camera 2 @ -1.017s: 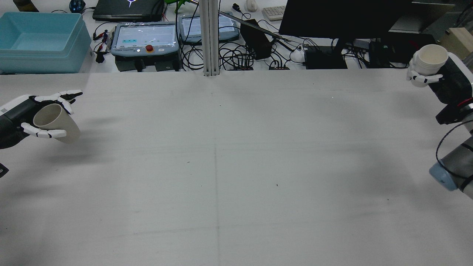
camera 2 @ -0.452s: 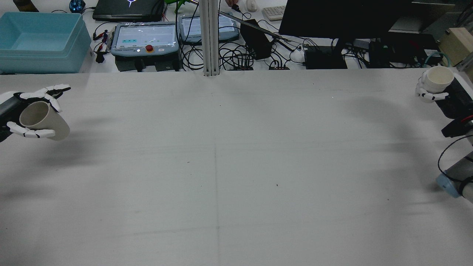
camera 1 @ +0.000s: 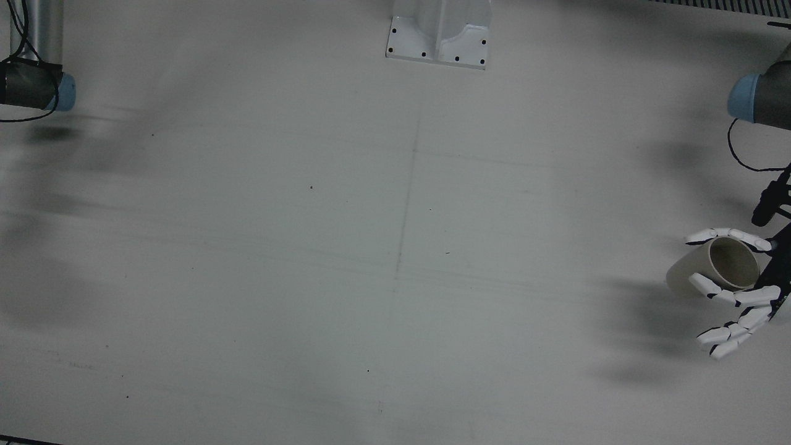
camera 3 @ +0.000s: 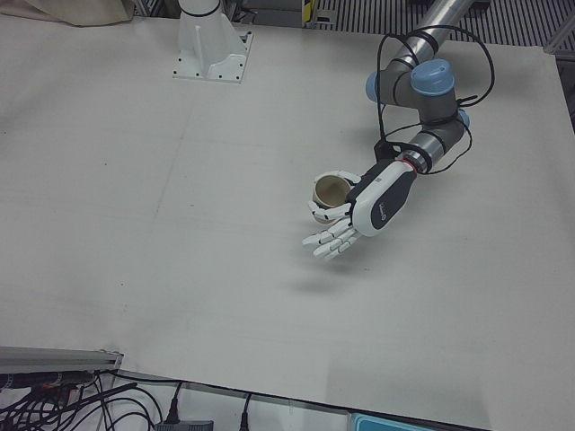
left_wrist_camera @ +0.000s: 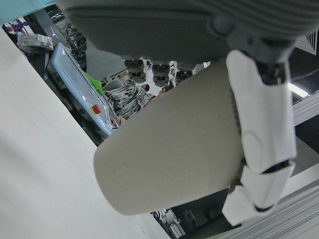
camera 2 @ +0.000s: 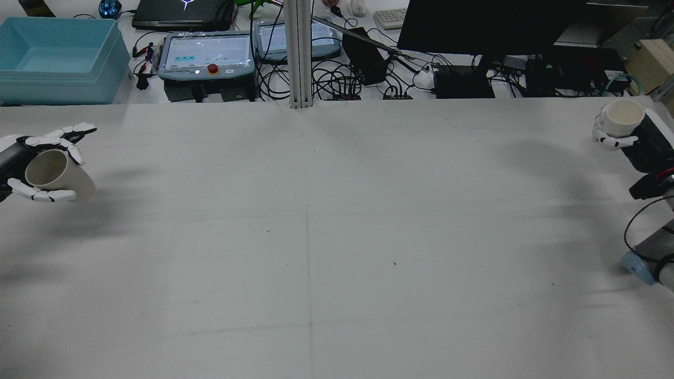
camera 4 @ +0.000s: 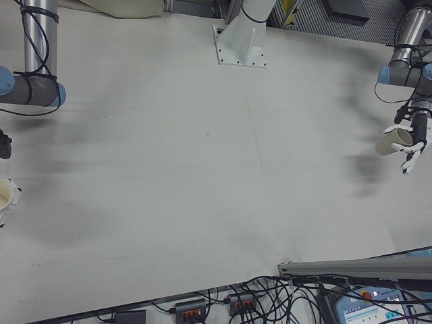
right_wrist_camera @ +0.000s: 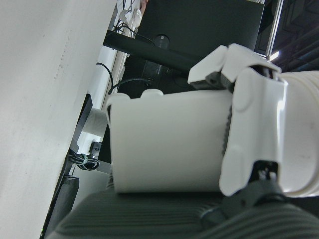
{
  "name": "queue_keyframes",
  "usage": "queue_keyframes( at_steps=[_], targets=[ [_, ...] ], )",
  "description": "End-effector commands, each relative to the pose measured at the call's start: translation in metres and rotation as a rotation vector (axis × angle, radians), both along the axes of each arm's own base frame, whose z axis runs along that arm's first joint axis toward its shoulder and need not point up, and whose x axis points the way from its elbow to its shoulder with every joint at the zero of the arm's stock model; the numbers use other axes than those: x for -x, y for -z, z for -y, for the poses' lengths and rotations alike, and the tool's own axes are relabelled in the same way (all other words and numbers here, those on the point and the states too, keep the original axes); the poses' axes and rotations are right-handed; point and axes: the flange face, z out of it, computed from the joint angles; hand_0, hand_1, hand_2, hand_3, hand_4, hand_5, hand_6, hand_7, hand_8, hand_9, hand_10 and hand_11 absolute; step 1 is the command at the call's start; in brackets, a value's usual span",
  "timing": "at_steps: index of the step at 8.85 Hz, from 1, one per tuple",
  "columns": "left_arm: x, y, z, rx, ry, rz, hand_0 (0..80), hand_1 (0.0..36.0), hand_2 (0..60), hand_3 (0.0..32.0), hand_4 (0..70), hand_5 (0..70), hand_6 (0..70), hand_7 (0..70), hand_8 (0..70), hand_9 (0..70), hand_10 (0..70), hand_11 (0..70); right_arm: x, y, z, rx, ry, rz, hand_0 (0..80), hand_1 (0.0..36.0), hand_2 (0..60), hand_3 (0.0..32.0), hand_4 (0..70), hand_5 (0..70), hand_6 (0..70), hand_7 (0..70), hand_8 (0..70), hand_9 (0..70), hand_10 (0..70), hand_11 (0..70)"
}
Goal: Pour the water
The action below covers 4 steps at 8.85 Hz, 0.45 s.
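My left hand is at the table's far left edge in the rear view. It is shut on a beige paper cup, tilted with its mouth toward the arm, held well above the table. The same hand and cup show at the right of the front view, and the cup fills the left hand view. My right hand is at the far right edge, shut on an upright white cup. That cup also shows in the right hand view. I cannot see any water.
Beyond the table's far edge are a blue bin, two teach pendants, a dark monitor and tangled cables. A metal post rises at the far middle edge. The white table stretches between the hands.
My left hand has drawn back to the left with the beige cup. My right hand has dropped and moved right with the white cup, then nearly stopped.
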Motion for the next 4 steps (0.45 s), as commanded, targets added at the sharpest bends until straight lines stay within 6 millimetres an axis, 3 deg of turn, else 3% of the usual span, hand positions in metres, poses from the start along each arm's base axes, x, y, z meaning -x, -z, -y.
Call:
queue_keyframes(
  at_steps=[1,2,4],
  targets=[
    [-0.003,-0.067,0.003,-0.015,0.037,0.085,51.9,25.4,60.0,0.0,66.5,64.7,14.0,15.3,6.8,10.4,5.5,9.3,-0.003,-0.004,-0.005,0.006,0.0,0.011,54.1,22.0,60.0,0.0,44.0,70.0,70.0,70.0,70.0,70.0,60.5,70.0],
    [-0.001,-0.097,-0.001,0.014,0.034,0.108,52.0,25.6,60.0,0.0,66.5,64.8,14.0,15.3,6.8,10.5,5.6,9.5,-0.003,-0.005,-0.007,0.008,0.002,0.015,54.6,22.3,60.0,0.0,43.5,70.0,70.0,70.0,70.0,70.0,59.5,70.0],
    [0.002,-0.129,-0.006,0.051,0.031,0.143,52.0,25.4,60.0,0.0,67.5,65.3,14.6,15.6,7.1,10.7,5.7,9.6,-0.003,-0.003,-0.006,0.003,0.003,0.018,55.4,23.0,60.0,0.0,42.2,70.0,70.0,70.0,70.0,70.0,58.0,70.0]
  ],
)
